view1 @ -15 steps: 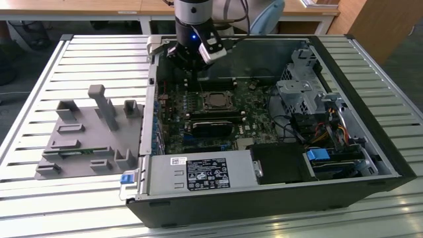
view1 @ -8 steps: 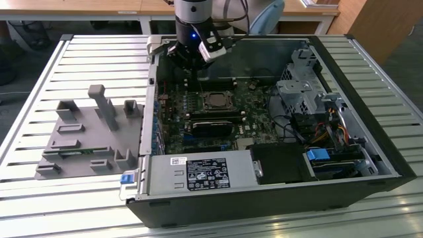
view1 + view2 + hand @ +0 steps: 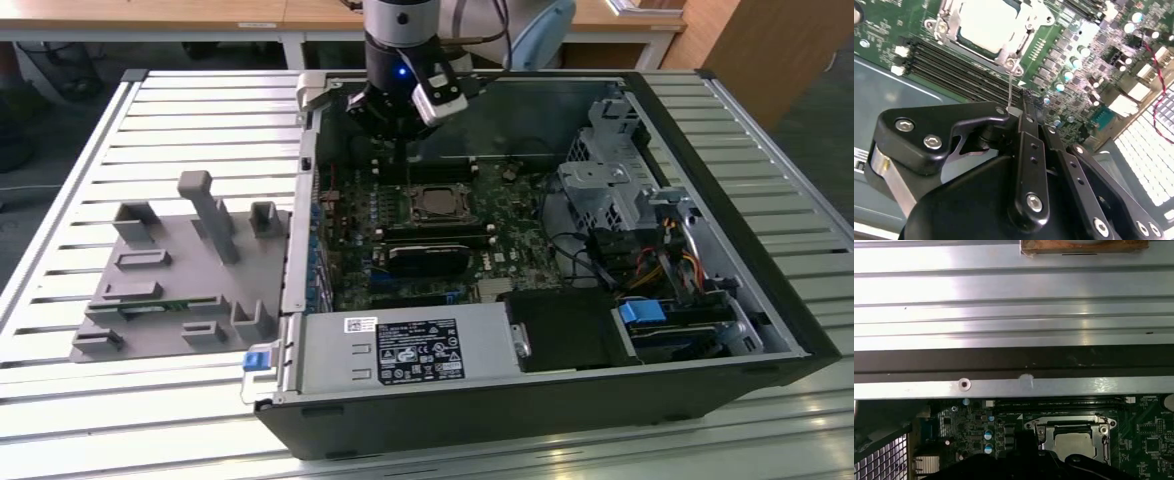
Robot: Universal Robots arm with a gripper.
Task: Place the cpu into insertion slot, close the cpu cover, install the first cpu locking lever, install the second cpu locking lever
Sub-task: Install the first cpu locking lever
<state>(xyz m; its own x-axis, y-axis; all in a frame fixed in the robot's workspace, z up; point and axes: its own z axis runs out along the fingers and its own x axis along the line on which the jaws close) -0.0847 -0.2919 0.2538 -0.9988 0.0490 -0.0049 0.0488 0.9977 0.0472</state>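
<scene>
The cpu cover point(image 3: 948, 27) is shiny metal, the cpu point(image 3: 986, 22) matt

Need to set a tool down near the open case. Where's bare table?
Bare slats of the table beyond the grey fixture, and the strip in front of it, at the exterior view's left. Inside the computer case it is crowded: motherboard, cables, drive cage, with the end effector over the board.

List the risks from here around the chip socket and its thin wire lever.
The thin silvery wire lever ends right at the tip of the black gripper, so it may slip free and spring back. Small round capacitors on the green circuit board stand close by; a sideways swing might knock them. The long black memory slots near the lever could also be scraped.
</scene>
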